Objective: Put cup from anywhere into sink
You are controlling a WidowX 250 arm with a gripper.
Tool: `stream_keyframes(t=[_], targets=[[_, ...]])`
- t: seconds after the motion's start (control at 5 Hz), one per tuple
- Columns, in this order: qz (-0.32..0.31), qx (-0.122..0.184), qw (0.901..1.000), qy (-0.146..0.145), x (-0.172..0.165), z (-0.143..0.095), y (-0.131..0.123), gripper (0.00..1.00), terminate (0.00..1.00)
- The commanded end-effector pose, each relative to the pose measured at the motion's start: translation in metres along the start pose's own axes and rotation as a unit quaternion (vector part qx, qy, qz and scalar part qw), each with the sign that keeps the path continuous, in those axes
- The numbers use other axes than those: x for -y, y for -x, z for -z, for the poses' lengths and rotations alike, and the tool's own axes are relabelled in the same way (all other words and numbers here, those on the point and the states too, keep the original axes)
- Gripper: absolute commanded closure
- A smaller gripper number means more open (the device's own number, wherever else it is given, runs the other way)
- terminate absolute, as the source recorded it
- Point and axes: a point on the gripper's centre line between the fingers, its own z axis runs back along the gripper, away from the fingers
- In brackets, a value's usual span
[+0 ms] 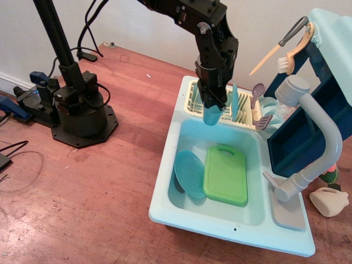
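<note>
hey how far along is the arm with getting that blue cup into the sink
The pickup looks done: the tool is shut on the cup, which is off the table. In hand is the carry; the cup hangs upright in front of the dish rack, at the back edge of the sink. Left: lower it into the basin, probably behind the green cutting board and round plate, then release.

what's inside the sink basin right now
Inside the sink basin: a round teal plate leaning at the left and a green cutting board overlapping it. The floor beneath them is hidden. The claw holds the cup above.
</note>
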Motion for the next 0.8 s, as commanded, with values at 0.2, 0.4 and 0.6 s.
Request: stream_keyframes(t=[0.2, 0.4, 0.6], targets=[[0.019, -0.030, 0.9992, 0.019, 0.039, 0.021, 0.012, 1.00, 0.00], [0.002, -0.048, 0.9988, 0.003, 0.020, 0.023, 0.019, 0.00, 0.00], [-0.010, -0.006, 0.9998, -0.018, -0.010, -0.013, -0.007, 0.00, 0.00]])
